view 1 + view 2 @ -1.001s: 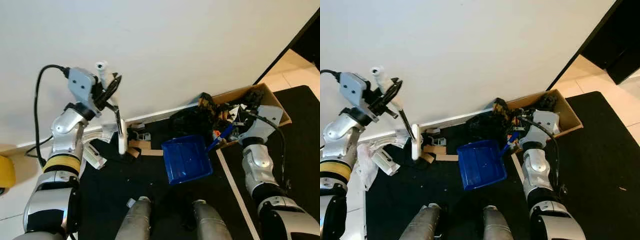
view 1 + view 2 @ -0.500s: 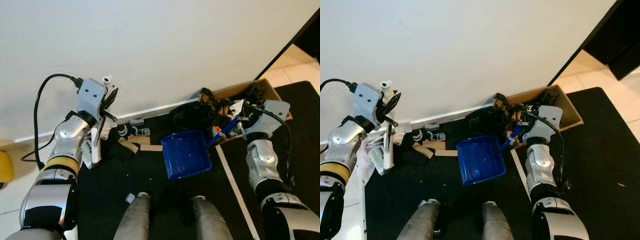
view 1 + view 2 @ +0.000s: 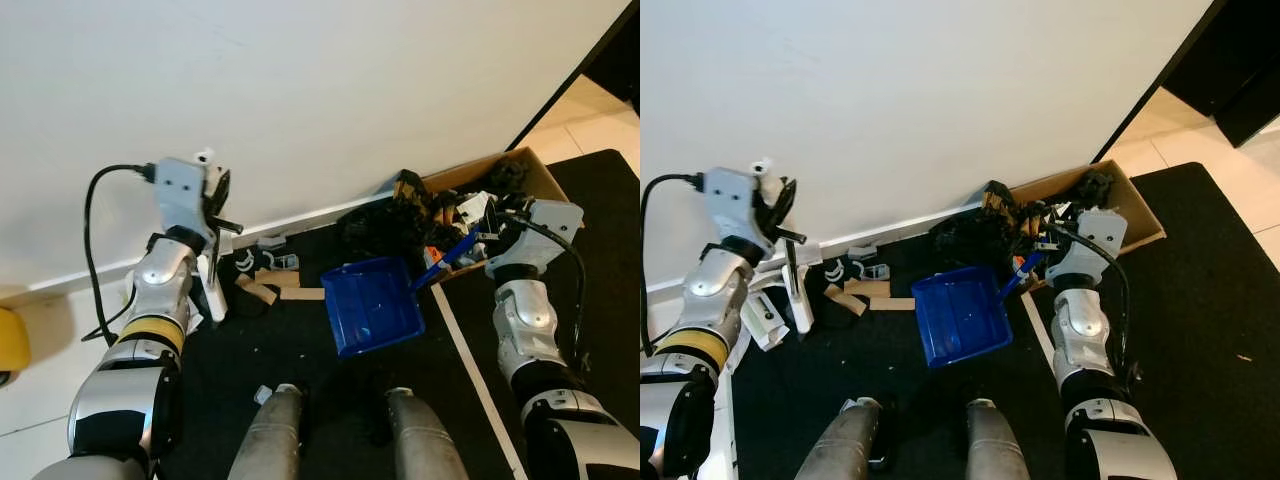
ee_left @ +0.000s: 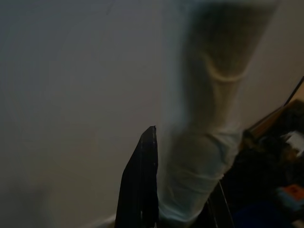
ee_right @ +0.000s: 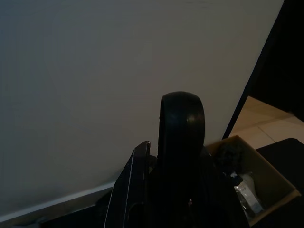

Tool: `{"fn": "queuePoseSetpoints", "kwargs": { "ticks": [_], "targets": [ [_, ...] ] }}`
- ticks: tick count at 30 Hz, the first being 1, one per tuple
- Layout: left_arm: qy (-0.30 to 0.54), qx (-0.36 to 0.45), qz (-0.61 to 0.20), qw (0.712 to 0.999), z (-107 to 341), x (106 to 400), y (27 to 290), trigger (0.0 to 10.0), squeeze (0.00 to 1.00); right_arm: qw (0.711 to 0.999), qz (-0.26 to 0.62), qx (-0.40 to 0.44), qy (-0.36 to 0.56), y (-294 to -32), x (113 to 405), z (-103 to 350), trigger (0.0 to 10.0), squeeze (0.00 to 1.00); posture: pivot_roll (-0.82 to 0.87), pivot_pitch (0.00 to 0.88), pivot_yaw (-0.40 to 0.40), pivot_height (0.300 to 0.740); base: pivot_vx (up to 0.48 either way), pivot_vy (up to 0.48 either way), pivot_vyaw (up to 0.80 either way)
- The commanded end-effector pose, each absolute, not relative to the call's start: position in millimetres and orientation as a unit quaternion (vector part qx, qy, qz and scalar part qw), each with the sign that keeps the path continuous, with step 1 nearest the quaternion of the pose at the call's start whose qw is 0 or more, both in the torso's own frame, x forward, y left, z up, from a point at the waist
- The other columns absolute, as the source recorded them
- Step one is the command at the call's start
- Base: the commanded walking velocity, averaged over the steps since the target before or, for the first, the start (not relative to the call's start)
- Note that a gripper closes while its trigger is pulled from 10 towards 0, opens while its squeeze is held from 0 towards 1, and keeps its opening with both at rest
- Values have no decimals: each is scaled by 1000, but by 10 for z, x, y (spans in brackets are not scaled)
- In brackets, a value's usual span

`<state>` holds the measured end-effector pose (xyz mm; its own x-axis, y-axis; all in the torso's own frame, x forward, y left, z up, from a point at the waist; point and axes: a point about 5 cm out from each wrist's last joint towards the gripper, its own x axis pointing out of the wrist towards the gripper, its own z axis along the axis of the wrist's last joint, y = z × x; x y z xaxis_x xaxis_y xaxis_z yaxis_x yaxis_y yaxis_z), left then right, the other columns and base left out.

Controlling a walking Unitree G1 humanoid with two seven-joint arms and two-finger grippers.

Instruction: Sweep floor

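My left gripper (image 3: 214, 196) is shut on the top of a white brush handle (image 4: 204, 142), close to the white wall. The brush's white head (image 3: 213, 292) rests on the black mat at the left. Just to its right lie wooden scraps (image 3: 258, 290) and small white clips (image 3: 266, 262). A blue dustpan (image 3: 371, 306) lies flat on the mat in front of me. Its blue handle (image 3: 449, 256) runs up into my right gripper (image 3: 482, 226), which is shut on it. In the right wrist view the dark handle (image 5: 180, 142) sits between the fingers.
An open cardboard box (image 3: 531, 170) full of rubbish stands at the wall on the right, with a black heap of rubbish (image 3: 385, 225) beside it. A white strip (image 3: 468, 370) crosses the mat. A yellow object (image 3: 12, 340) sits far left. My legs (image 3: 270, 440) stand below the dustpan.
My left arm has come down. The right gripper and the dustpan have hardly moved.
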<state>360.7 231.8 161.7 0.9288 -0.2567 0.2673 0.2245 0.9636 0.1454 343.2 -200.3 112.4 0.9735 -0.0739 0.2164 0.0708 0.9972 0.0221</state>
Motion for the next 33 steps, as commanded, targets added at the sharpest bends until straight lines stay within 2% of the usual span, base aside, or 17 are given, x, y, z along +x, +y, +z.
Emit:
{"fn": "queuePoseSetpoints", "kwargs": {
  "ticks": [1, 3, 9, 23, 27, 33],
  "targets": [
    [-118, 16, -127, 985, 1444, 3561, 2292, 10000, 0, 999, -32, 14, 22, -1974, 3184, 548, 10000, 0, 147, 444, -19, 740, 0, 0, 0],
    [-115, -66, -118, 984, 1388, 3550, 2334, 10000, 0, 999, -32, 15, 22, -1972, 3188, 551, 10000, 0, 141, 437, -21, 740, 0, 0, 0],
    [-118, -151, -143, 971, 1382, 3580, 2249, 10000, 0, 999, -33, 16, 24, -1971, 3191, 549, 10000, 0, 143, 428, -21, 740, 0, 0, 0],
    [-125, -200, -191, 953, 1408, 3614, 2083, 10000, 0, 999, -35, 15, 25, -1988, 3197, 556, 10000, 0, 142, 426, -14, 740, 0, 0, 0],
    [-116, -221, -248, 936, 1402, 3615, 1907, 10000, 0, 999, -38, 13, 27, -2013, 3195, 554, 10000, 0, 150, 422, -11, 740, 0, 0, 0],
    [-117, -227, -265, 930, 1419, 3612, 1859, 10000, 0, 999, -39, 13, 28, -2026, 3192, 551, 10000, 0, 157, 419, -9, 740, 0, 0, 0]
  ]
}}
